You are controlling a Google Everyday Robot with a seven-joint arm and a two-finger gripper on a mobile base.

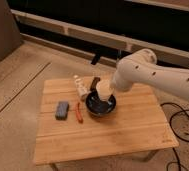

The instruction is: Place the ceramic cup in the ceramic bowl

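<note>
Cream ceramic cup (pixel 103 90) in gripper (pixel 110 87) (firm grip) over ceramic bowl (pixel 90 103)

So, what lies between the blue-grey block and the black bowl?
In the camera view, a thin orange-red object lies there on the table. The gripper holds the cup over the bowl.

My gripper (pixel 109 90), closed on the ceramic cup (pixel 103 92), hangs just over the ceramic bowl (pixel 99 112). To its left crowd a white bottle (pixel 79 86), a dark block (pixel 94 82), an orange stick (pixel 79 113) and a blue-grey block (pixel 62 110). The desk's (pixel 130 131) right half lies open to me.
</note>
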